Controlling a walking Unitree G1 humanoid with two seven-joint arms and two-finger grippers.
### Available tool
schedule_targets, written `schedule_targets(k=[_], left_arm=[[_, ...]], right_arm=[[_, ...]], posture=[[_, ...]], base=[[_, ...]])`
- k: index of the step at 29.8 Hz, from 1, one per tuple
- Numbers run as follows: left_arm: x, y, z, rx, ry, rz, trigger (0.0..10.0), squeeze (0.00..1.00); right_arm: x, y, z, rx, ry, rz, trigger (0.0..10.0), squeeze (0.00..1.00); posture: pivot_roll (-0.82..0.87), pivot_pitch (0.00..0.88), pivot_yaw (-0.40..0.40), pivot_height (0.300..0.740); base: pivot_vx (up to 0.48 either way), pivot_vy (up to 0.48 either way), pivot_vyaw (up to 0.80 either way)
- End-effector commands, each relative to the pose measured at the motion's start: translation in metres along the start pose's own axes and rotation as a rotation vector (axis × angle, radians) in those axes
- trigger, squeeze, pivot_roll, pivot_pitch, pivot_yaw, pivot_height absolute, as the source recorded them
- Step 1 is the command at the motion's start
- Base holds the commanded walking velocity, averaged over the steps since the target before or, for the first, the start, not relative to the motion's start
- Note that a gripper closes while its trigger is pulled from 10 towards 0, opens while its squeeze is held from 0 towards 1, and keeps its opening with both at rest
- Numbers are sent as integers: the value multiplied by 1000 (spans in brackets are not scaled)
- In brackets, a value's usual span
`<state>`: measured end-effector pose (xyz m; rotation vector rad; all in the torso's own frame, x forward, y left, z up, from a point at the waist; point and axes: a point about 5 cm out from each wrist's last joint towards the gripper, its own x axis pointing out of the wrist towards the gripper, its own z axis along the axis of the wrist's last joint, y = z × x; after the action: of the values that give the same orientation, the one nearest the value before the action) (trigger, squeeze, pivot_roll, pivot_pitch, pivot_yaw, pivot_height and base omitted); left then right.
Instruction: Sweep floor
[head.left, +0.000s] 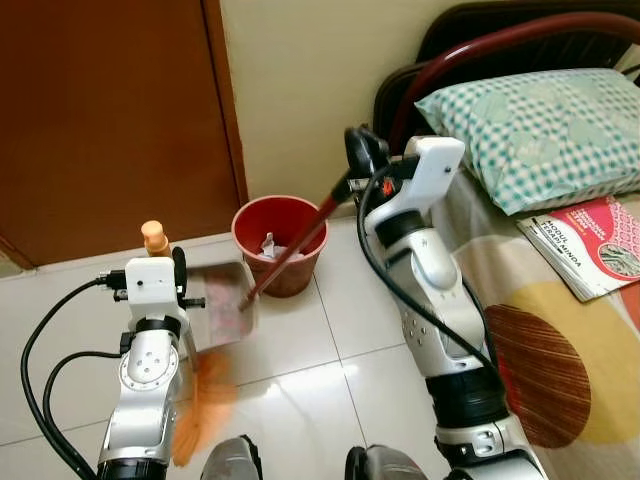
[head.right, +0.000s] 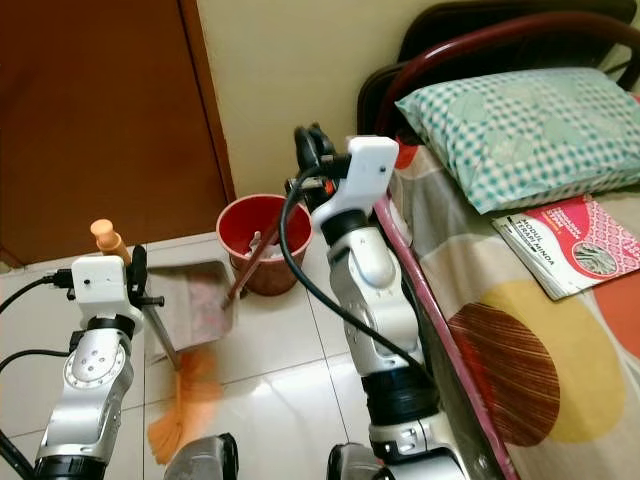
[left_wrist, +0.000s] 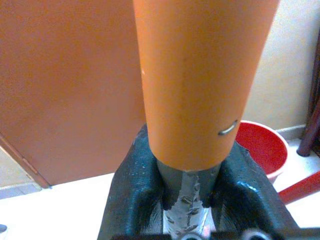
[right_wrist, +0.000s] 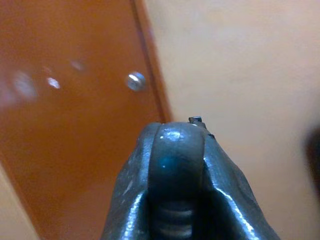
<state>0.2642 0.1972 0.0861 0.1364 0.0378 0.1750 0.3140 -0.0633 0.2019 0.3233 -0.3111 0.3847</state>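
Left hand (head.left: 178, 285) on upright broom (head.right: 180, 400), bristles down.

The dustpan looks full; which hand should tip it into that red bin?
Right hand: it grips the dustpan's red handle, slanting up past the red bin. The left hand holds the broom.

Left gripper (left_wrist: 186, 200) low and clamped (fingers pressed in), right gripper (head.left: 362, 152) raised, fingers closed, arm bent upward.
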Motion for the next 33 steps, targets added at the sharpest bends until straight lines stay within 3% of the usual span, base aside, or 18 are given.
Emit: schedule_targets(k=[1,2,3,9,17,21,24,27,30,33], left_arm=[[-1,4,0,13,10,-2,10000,0],[-1,4,0,14,10,-3,10000,0],[-1,5,0,16,12,-5,10000,0],[-1,5,0,19,16,-5,10000,0],[-4,6,0,16,21,-2,10000,0],[-8,11,-1,34,28,-14,10000,0],[-12,14,-1,41,33,-24,10000,0],[-14,16,0,42,31,-18,10000,0],[-14,19,3,41,20,-1,10000,0],[-14,18,3,48,19,-11,10000,0]], right_arm=[[0,-7,1,-107,-19,-83,10000,0],[0,-9,1,-125,-19,-99,10000,0],[3,-15,3,-218,-27,-142,10000,0],[2,-29,5,-359,-47,-227,10000,0],[-12,-44,-1,-403,-6,-239,10000,0],[-42,-73,-17,-443,138,-306,10000,0],[-68,-91,-24,-368,208,-384,10000,0],[-82,-95,-24,-391,209,-375,10000,0],[-106,-102,-29,-367,255,-413,10000,0],[-117,-103,-33,-365,286,-424,10000,0]], posture=[[47,143,-13,740],[47,143,-13,740],[48,145,-11,740],[51,149,-10,740],[50,161,-13,740],[38,168,-13,740],[31,167,-20,740],[30,163,-24,740],[29,154,-35,740],[25,151,-34,740]], base=[[0,0,0],[0,0,0],[0,0,0],[0,0,0],[0,0,0],[0,0,0],[0,0,0],[0,0,0],[0,175,0],[0,262,0]])
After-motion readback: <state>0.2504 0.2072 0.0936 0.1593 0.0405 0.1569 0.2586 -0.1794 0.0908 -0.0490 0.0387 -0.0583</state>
